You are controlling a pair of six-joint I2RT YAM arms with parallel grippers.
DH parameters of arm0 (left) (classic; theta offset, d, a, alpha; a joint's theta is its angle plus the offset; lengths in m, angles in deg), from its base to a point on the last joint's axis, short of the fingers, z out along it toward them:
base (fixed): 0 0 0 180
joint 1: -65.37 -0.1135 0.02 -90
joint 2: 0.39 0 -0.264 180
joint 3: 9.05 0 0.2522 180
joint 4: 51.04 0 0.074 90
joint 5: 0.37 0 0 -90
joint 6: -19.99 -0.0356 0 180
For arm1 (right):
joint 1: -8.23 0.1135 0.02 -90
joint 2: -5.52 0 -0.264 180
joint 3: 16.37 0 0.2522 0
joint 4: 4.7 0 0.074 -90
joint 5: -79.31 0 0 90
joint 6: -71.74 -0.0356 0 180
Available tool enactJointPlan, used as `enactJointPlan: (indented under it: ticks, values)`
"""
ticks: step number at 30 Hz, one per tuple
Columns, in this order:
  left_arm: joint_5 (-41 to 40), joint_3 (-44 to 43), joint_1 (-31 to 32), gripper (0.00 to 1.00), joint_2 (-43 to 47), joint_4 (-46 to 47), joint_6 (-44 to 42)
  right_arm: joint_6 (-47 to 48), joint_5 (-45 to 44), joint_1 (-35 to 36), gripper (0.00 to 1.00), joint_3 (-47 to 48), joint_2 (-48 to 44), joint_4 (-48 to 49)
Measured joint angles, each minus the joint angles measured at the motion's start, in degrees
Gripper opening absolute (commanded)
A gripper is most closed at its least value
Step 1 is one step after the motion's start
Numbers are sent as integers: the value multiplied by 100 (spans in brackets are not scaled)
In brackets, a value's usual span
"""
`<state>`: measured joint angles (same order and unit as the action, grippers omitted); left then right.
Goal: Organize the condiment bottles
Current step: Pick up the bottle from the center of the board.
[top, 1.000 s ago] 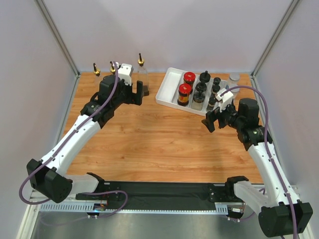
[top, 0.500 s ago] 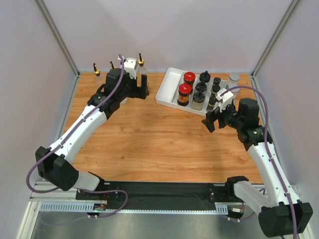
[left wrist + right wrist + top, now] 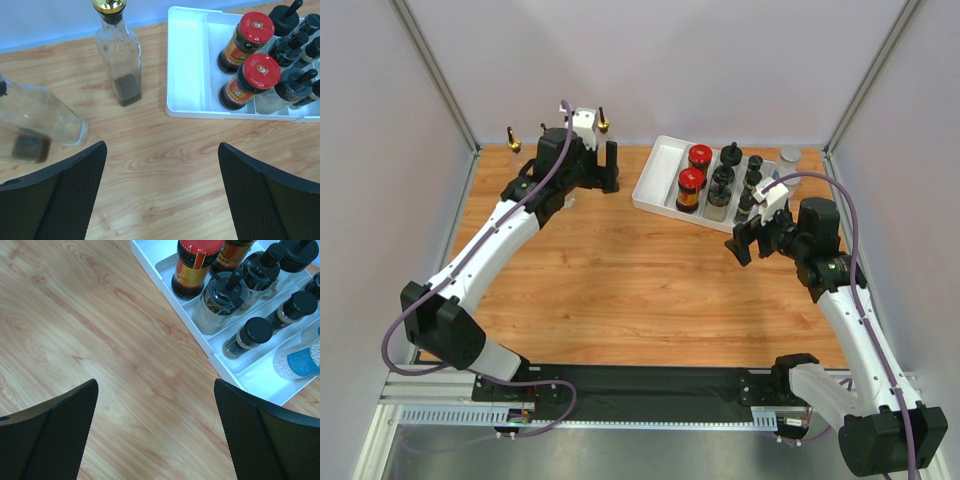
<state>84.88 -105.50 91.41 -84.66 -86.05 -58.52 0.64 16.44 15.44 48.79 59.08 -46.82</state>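
Step in hand, prob.: reach for a tall pourer bottle (image 3: 120, 55) standing upright near far edge of desk (image 3: 620, 290), left of centre. Not yet gripped.

Left gripper (image 3: 597, 170) poised just short of it, jaws spread as wide as can be, nothing btwn them, touching nothing. In wrist view, bare wood only btwn the pads (image 3: 65, 195), w/ bottle ahead & a bit left of the gap's mid-line. Second tall bottle (image 3: 35, 125) close to the left pad; can't tell if upright or tilted. Third spout (image 3: 513, 140) visible toward far-left corner.

Rest of the lot already in white tray (image 3: 655, 185) toward far-right corner: red-lidded jars (image 3: 691, 180), black-capped jars (image 3: 723, 178), plus a blue-labelled shaker (image 3: 300, 360) of white beads in an outer compartment. Left-most compartment (image 3: 187, 55) bare, so likely home for the tall ones. One silver-lidded shaker (image 3: 790, 155) inside tray, by far-right corner.

Right gripper (image 3: 752, 243) likewise fully spread, empty, hanging over wood just beside tray's near edge, touching nothing.

Next move, as judged: nudge left to centre on the bottle, go fwd & low so pads meet the glass body below the neck, then close. Smooth glass, tall & narrow, so prone to tip if bumped before the squeeze. Mind the neighbour by the left pad. Lift straight up, then carry across to the tray.
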Motion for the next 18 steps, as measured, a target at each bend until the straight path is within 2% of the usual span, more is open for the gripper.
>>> enactJointPlan:
  ticks: [18]
  values:
    - [-52,-699,-26,100,-901,-72,31,0,0,0,100,0,0,0]
